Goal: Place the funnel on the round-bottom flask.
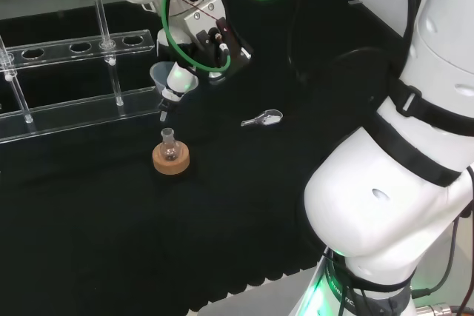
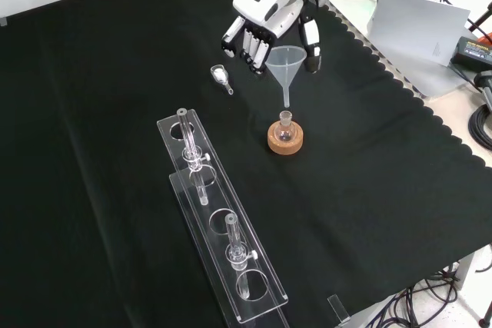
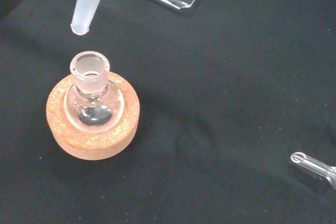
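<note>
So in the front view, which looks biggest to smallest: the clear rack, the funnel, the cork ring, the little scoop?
1. Clear rack, by far.
2. Funnel.
3. Cork ring, close to the funnel in bulk, so that order is unsure.
4. Little scoop.

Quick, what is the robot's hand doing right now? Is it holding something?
Hand: shut on the funnel, holding it just above the round-bottom flask; the spout is not yet in the neck.

The head view looks over the arm from behind; the front view faces it from above; the wrist view hangs close over the clear round-bottom glass flask [image 3: 93, 98] [image 1: 169, 147] [image 2: 285, 130], shared by all, just below the black and white hand [image 2: 265, 32].
</note>
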`<act>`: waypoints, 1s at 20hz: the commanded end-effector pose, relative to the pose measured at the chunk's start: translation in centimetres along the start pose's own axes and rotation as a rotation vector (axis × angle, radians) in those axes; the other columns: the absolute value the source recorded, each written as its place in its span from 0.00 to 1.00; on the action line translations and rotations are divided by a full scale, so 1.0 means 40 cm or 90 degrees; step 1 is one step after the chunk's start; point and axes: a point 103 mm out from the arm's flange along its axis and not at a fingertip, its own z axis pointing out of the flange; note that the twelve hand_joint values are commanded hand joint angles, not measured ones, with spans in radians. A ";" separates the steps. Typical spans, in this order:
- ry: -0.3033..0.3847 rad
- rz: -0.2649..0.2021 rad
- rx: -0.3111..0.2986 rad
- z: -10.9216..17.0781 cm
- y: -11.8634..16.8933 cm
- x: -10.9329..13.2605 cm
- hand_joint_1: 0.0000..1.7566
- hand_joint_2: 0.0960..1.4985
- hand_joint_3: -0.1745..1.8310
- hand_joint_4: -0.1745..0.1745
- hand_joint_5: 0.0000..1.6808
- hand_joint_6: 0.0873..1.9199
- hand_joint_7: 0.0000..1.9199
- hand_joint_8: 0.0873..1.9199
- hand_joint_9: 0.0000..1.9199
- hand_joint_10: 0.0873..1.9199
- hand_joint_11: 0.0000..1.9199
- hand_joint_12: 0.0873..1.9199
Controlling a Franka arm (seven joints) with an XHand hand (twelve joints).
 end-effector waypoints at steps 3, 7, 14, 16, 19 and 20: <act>-0.020 -0.016 0.012 0.011 0.020 0.021 0.43 0.34 0.33 0.66 0.52 0.36 0.64 0.21 0.57 0.14 0.00 0.79; -0.032 -0.013 0.024 0.026 0.030 0.018 0.43 0.34 0.33 0.66 0.52 0.36 0.64 0.21 0.57 0.13 0.00 0.79; -0.041 -0.011 0.031 0.032 0.038 0.011 0.43 0.34 0.33 0.66 0.52 0.36 0.64 0.21 0.57 0.13 0.00 0.79; -0.045 -0.016 0.030 0.032 0.037 0.013 0.43 0.34 0.33 0.66 0.52 0.36 0.64 0.21 0.57 0.13 0.00 0.79; -0.046 -0.020 0.034 0.036 0.034 0.020 0.43 0.34 0.33 0.66 0.52 0.36 0.64 0.21 0.57 0.13 0.00 0.79; -0.046 -0.021 0.035 0.037 0.034 0.023 0.43 0.34 0.33 0.66 0.52 0.36 0.64 0.21 0.57 0.13 0.00 0.79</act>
